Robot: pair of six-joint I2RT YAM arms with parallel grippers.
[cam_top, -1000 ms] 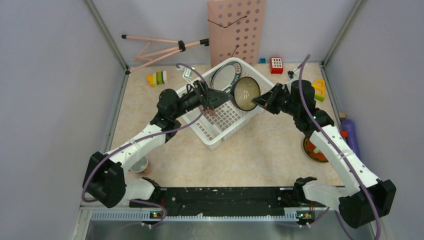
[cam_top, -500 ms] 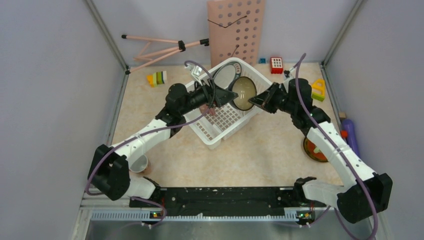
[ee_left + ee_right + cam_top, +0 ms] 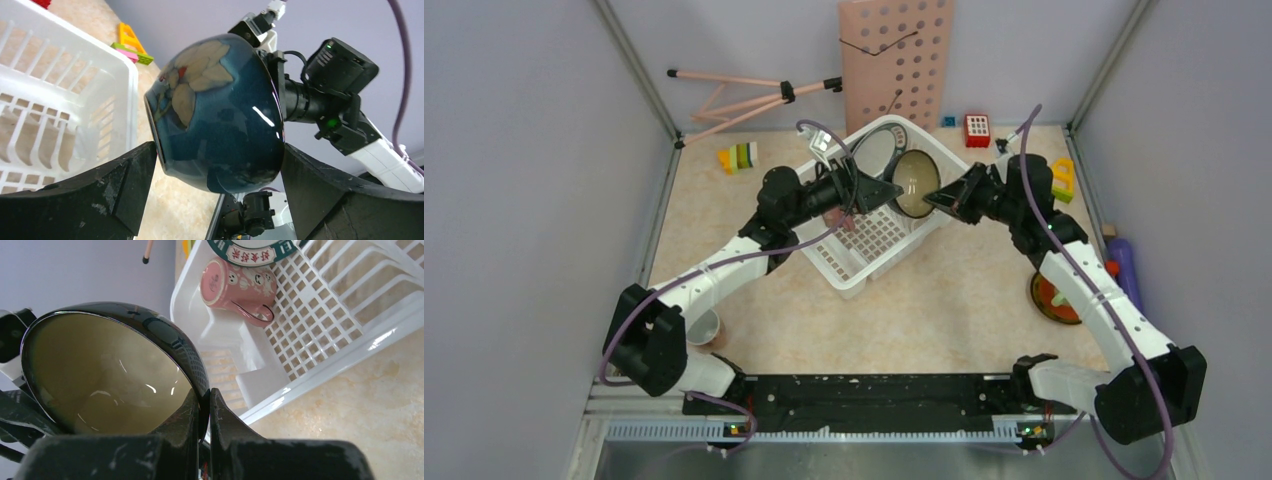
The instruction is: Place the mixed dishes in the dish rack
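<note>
Right tool (image 3: 202, 410) is pinched together on the rim of the bowl (image 3: 110, 375). The bowl is tipped on its side, in the air over the dish rack (image 3: 320, 365) near its far-right wall. Left tool (image 3: 218, 150) is spread wide, one finger each side of the bowl's blue wall; can't tell contact. Pink cup (image 3: 240, 282) and teal-rimmed plate (image 3: 250, 250) sit inside the rack. Risk: thin rim pinch on slick glaze. An off-centre left squeeze or early right release could twist the bowl out, onto the rack wall or cup.
</note>
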